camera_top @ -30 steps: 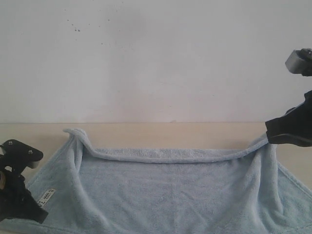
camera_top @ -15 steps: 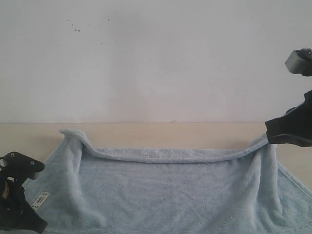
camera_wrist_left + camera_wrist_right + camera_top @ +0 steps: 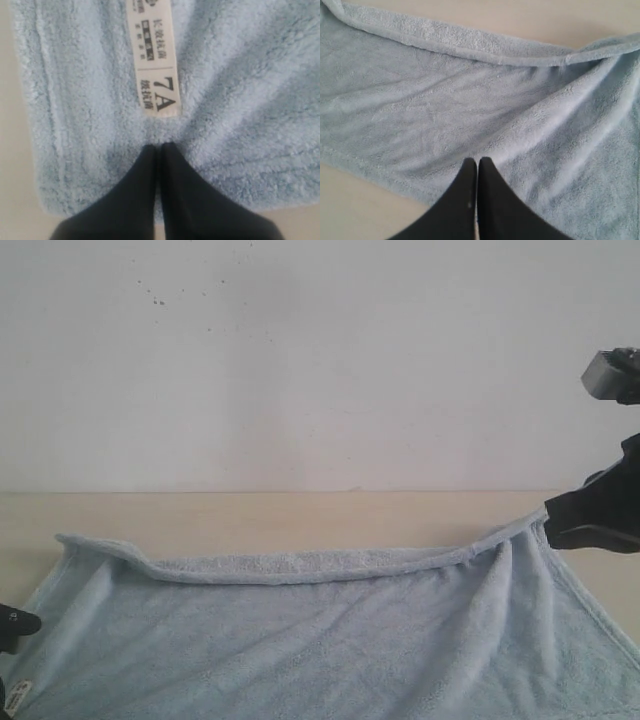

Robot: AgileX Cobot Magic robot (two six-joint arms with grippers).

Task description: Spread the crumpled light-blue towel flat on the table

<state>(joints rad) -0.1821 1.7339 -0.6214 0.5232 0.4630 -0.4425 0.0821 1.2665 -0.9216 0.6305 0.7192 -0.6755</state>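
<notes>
The light-blue towel (image 3: 320,640) lies wide across the beige table (image 3: 300,512), with its far hem rolled into a low fold (image 3: 300,565). My left gripper (image 3: 160,146) is shut on the towel just below the white label (image 3: 154,55), close to a towel corner. In the exterior view only a black bit of this gripper (image 3: 12,624) shows at the left edge. My right gripper (image 3: 550,522) is shut and empty, high above the towel. Creases run across the towel (image 3: 420,100).
A white speckled wall (image 3: 320,360) rises behind the table's far edge. A strip of bare table lies between the wall and the towel's far fold. Bare table (image 3: 355,210) also shows beside the towel near the right gripper. A grey part of the right arm (image 3: 610,370) hangs at the upper right.
The left gripper moved left and toward the front, nearly out of the exterior view, dragging the towel's left side. The far left corner slid left and dropped lower. The right gripper held still.
</notes>
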